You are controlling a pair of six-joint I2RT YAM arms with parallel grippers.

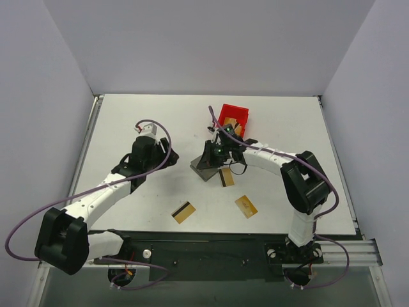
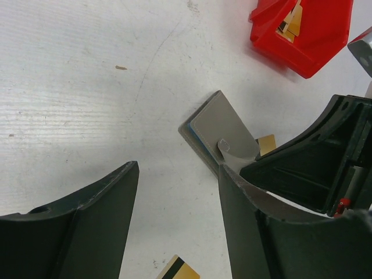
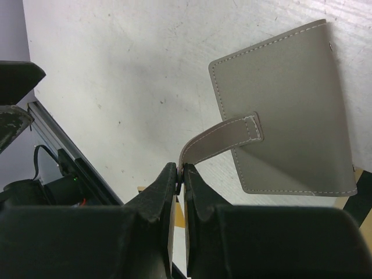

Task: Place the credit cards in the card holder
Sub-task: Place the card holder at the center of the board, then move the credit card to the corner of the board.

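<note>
The small grey leather card holder [image 3: 285,110], near the middle of the bench [image 1: 128,128], is pinched by its tab [image 3: 224,136] in the right gripper [image 3: 181,174]; the left gripper [image 2: 177,180] is spread wide; the tab should be peeled back slowly.

Open white surface [image 1: 147,115] spans the top view's upper left. Centre is crowded: small red plastic bin [image 1: 233,118], grey squarish stitched card holder [image 1: 201,169], and right fingers [image 3: 165,189] clamping its tab.
</note>
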